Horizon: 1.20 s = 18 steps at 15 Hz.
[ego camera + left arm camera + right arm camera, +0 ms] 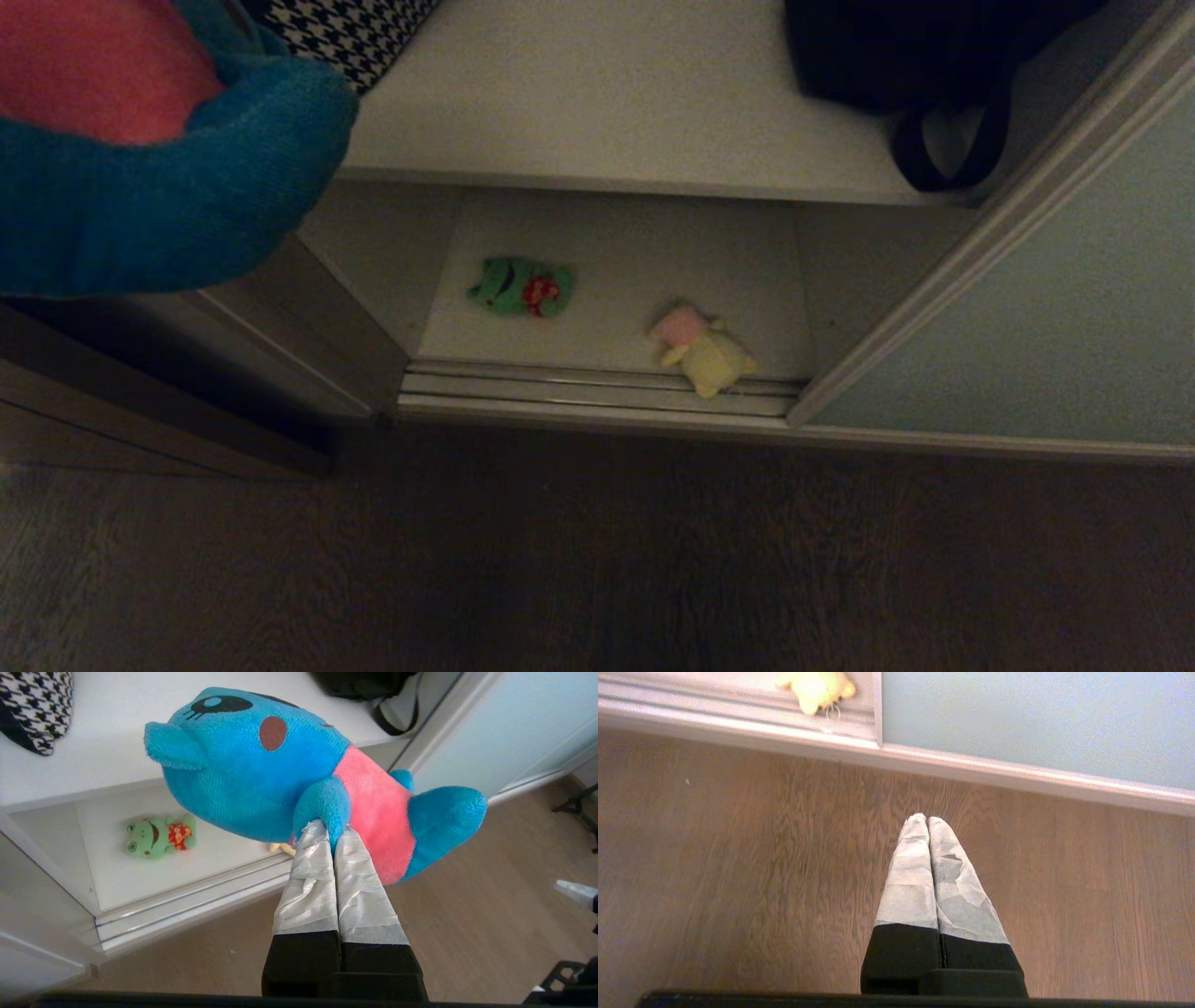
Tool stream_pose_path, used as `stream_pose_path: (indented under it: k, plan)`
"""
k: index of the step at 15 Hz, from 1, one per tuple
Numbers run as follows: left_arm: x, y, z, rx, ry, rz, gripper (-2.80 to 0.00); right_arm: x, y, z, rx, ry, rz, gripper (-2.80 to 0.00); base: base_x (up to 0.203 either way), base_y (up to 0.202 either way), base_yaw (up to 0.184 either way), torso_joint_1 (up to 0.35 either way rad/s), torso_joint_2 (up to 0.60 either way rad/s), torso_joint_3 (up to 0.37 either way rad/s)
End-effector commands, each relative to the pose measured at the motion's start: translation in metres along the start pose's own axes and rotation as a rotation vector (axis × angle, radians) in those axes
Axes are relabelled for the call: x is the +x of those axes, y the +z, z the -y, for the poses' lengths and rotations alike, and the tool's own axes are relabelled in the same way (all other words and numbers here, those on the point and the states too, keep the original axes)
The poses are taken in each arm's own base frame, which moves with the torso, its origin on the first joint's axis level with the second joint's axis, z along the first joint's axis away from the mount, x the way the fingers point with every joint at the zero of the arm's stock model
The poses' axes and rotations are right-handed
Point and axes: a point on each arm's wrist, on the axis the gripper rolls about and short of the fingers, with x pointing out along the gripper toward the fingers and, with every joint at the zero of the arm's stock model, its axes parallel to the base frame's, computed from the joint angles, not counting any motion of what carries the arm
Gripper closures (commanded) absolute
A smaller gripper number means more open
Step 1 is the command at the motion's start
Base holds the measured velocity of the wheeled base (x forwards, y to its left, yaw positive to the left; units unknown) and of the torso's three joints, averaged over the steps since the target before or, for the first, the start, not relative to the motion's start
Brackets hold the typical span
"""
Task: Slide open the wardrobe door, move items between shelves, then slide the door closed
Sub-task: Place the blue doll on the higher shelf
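My left gripper (329, 833) is shut on one arm of the blue plush toy with a pink belly (289, 774), which hangs in the air in front of the open wardrobe. That blue toy (159, 140) fills the top left corner of the head view. The green toy with red (520, 287) and the cream-yellow toy with pink (705, 352) lie on the bottom shelf (635, 261); the yellow one (815, 688) reaches onto the floor track. An upper shelf (579, 103) lies above them. The sliding wardrobe door (1055, 308) stands slid to the right. My right gripper (927, 819) hangs shut and empty over the floor.
A black strapped bag (924, 65) sits on the upper shelf at the right, and a houndstooth fabric item (345, 33) at its left. The ribbed floor track (597, 392) runs along the wardrobe's front edge. Wood floor (597, 560) lies before it.
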Motion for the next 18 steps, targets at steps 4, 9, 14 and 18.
stream_pose_path:
  k: [4, 9, 14, 18]
  plan:
    - [0.005, -0.005, -0.001, -0.004, -0.002, -0.021, 0.00, 0.000, 0.000, 0.000, -0.001, 0.001, 0.001, 0.00, 0.000, 0.000, 0.000, 0.001, 0.00, 0.203]
    - [0.005, -0.011, -0.001, -0.005, -0.006, -0.034, 0.00, 0.000, 0.000, 0.000, -0.001, 0.001, 0.001, 0.00, 0.000, 0.000, 0.000, 0.002, 0.00, 0.069]
    - [0.009, -0.016, -0.001, -0.008, -0.009, -0.068, 0.00, 0.000, 0.000, 0.000, -0.001, 0.001, 0.000, 0.00, 0.000, 0.000, 0.000, 0.000, 0.00, 0.000]
    - [0.011, -0.019, -0.002, -0.003, -0.010, -0.081, 0.00, 0.000, 0.000, 0.000, -0.001, 0.001, 0.001, 0.00, 0.075, 0.000, -0.001, 0.001, 0.00, 0.006]
